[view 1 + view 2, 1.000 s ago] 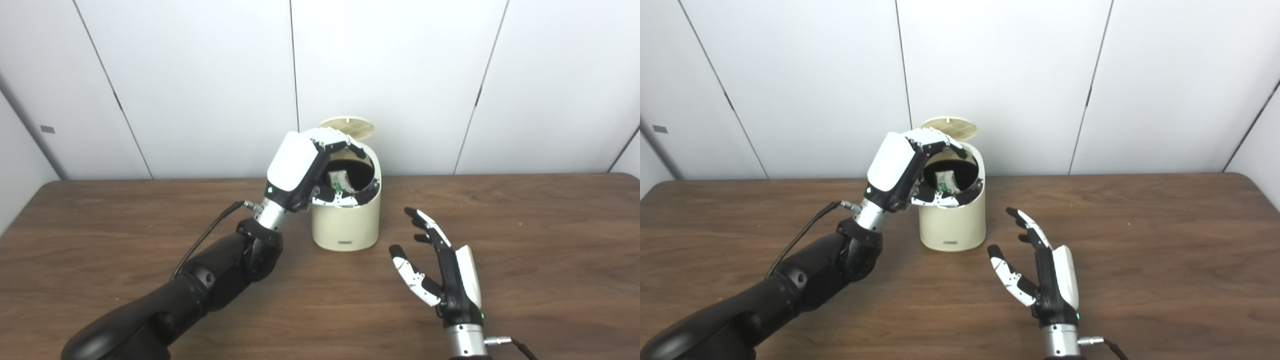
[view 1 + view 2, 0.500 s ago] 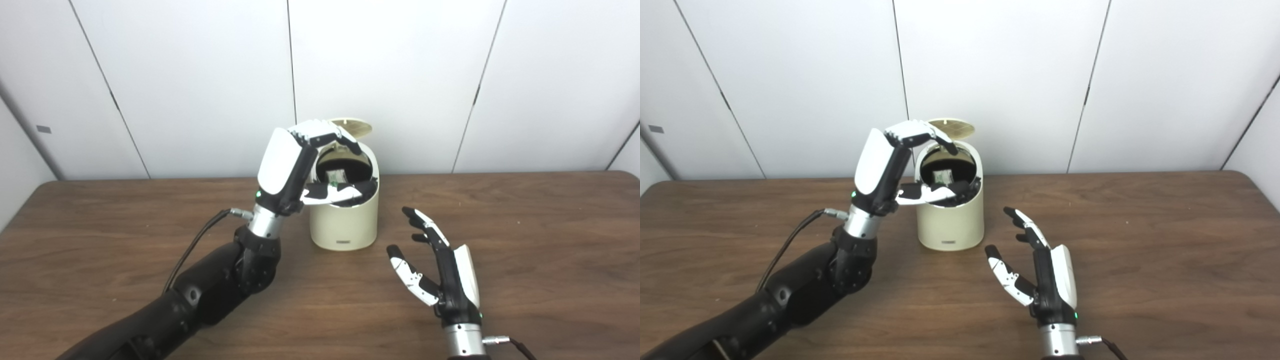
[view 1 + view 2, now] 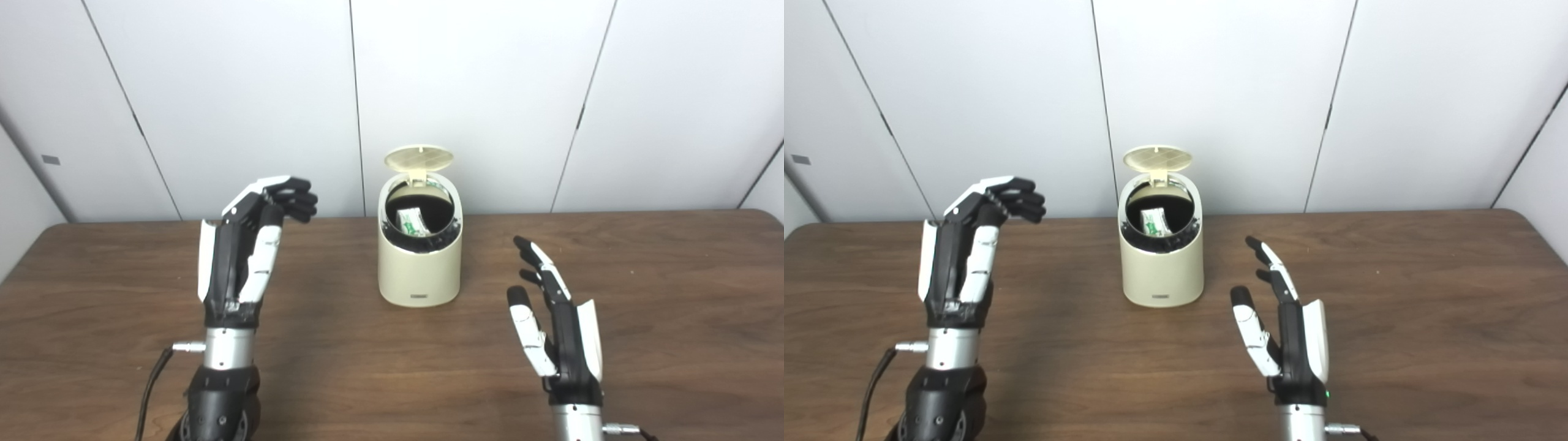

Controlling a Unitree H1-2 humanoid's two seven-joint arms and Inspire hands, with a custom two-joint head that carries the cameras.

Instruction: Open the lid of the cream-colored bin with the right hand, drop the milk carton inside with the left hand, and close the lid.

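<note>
Left eye view: a cream-colored rounded plastic bin (image 3: 419,269) is standing on the brown wooden table (image 3: 674,294), its round ribbed lid (image 3: 419,158) tilting upright at the back, a small green-and-white milk carton (image 3: 411,222) leaning inside; the right hand (image 3: 560,334) is hovering empty, fingers spread, with the bin ahead and to the left of its fingertips.

Right eye view: the left hand (image 3: 968,251) is holding nothing, fingers loosely curled, well apart from the bin; the right hand is likely better placed to close the lid, with open table all around.

left hand (image 3: 236,263) pulled back off the bin (image 3: 419,269) mouth, now upright well to its left, empty. milk carton (image 3: 410,222) left inside. right hand (image 3: 560,331) edged slightly right.
</note>
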